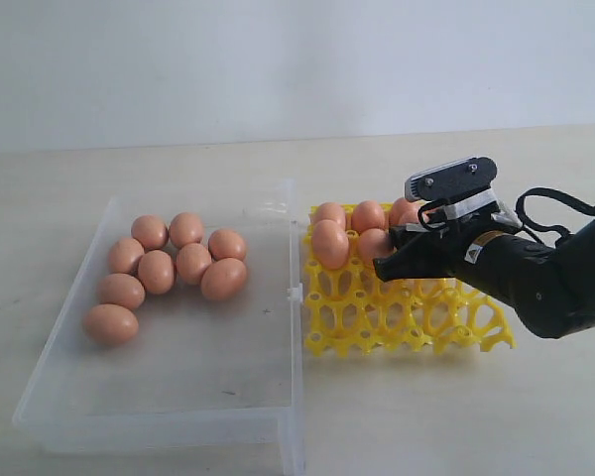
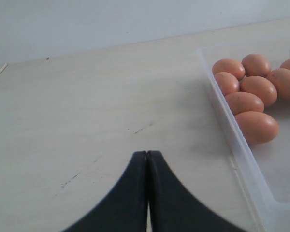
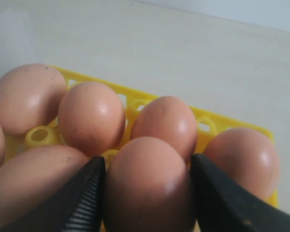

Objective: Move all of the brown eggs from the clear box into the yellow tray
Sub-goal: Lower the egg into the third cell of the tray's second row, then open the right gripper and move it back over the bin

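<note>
Several brown eggs lie clustered at the far left of the clear box. More eggs sit in the back rows of the yellow tray. My right gripper reaches over the tray and is shut on one brown egg, with one finger on each side and tray eggs all around it. My left gripper is shut and empty over bare table, outside the box wall, near the boxed eggs. It is out of the exterior view.
The box's clasp tab faces the tray, which stands right beside it. The tray's front cups hold nothing. The near half of the box floor is bare. Pale table surrounds both.
</note>
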Robot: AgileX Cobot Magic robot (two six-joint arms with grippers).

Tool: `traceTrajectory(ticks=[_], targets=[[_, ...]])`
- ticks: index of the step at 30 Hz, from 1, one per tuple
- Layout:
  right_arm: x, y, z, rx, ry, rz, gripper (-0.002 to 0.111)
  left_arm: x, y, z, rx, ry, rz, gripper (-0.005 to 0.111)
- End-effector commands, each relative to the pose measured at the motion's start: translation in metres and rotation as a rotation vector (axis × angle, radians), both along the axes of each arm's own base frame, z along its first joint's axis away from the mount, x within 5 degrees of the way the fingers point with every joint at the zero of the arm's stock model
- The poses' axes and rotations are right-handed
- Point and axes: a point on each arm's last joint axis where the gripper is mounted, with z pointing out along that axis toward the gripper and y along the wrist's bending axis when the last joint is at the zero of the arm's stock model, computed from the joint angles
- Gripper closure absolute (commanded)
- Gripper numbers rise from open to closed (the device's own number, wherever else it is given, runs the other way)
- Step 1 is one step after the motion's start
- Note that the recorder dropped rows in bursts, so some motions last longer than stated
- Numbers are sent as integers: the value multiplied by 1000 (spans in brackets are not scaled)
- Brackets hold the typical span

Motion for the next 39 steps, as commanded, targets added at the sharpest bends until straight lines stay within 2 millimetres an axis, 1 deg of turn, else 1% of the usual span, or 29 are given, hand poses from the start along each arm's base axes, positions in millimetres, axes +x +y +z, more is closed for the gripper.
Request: traceTrajectory(ticks=[1,5,6,9,10,20,23,39], targets=[[1,0,2,-8,-12,12,91,0,0,2,-8,-16,-5,107],[1,0,2,-8,-12,12,68,0,0,2,-8,-16,-5,107],[1,0,2,-8,-12,12,60,0,0,2,-8,-16,-5,107],[1,0,2,-8,-12,12,49,0,0,2,-8,-16,-5,107],[1,0,2,-8,-12,12,48,0,0,2,-8,-16,-5,107],[1,0,2,-9,-10,12,47,0,0,2,-8,-16,-5,107],[2,0,5,-6,-18,12,47,0,0,2,-8,-16,-5,107],[1,-3,48,46,-98,-28,47,0,0,2,-8,-16,-5,107]])
